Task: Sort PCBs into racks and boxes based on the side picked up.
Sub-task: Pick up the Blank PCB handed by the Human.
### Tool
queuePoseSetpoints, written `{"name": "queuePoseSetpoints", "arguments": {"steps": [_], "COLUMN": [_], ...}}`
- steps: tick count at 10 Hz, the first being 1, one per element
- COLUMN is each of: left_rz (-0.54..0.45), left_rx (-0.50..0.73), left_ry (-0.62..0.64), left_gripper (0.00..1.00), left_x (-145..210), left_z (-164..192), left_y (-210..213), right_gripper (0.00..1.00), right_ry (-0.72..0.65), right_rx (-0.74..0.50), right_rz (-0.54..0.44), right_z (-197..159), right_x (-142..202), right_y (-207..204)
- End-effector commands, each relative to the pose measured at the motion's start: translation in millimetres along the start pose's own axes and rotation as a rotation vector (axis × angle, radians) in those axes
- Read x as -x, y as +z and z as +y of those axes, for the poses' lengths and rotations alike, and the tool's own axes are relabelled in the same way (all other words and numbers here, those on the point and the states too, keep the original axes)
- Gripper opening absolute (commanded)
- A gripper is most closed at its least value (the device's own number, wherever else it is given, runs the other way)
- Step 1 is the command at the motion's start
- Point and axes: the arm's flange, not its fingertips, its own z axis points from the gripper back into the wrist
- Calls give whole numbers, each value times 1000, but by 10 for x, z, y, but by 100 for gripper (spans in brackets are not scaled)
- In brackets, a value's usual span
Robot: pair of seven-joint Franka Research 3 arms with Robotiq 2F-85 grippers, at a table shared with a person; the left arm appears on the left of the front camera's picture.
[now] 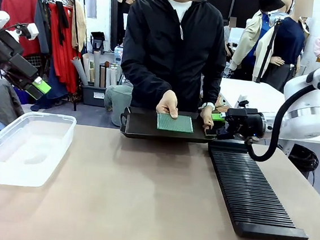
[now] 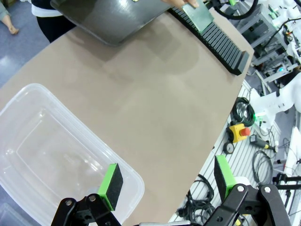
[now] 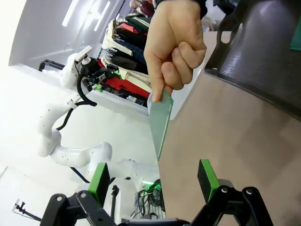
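One green PCB (image 1: 175, 122) lies flat on a dark tray (image 1: 142, 131) under the person's hand. The person's other hand (image 3: 174, 47) holds a second PCB (image 3: 160, 120) on edge at the tray's right end, also seen as the PCB (image 2: 200, 14). My right gripper (image 3: 154, 181) is open, and that board hangs just ahead of its gap, not touching either pad; the same right gripper (image 1: 219, 118) sits beside the hand. My left gripper (image 2: 164, 181) is open and empty, raised over the clear box (image 2: 47, 155). The left gripper (image 1: 38, 88) is high at far left. The black rack (image 1: 252, 191) lies at right.
The box (image 1: 24, 146) stands empty at the table's left edge. The slotted rack (image 2: 216, 37) runs from the tray toward the near edge. Bare tan tabletop (image 1: 141, 192) spreads between box and rack. A clothes rail stands behind on the left.
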Motion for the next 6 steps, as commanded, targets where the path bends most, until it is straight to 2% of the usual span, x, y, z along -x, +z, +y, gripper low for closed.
{"name": "queuePoseSetpoints", "arguments": {"steps": [1, 6], "left_rz": [-3, -3], "left_rx": [4, 4], "left_ry": [-4, -4], "left_gripper": [100, 100], "left_x": [-1, -1], "left_z": [-6, -6], "left_y": [11, 11], "right_gripper": [100, 100], "right_ry": [-42, -69], "right_rx": [-32, -32], "right_rz": [2, 34], "right_z": [-102, -171], "right_x": [-172, -152], "right_y": [-119, -361]}}
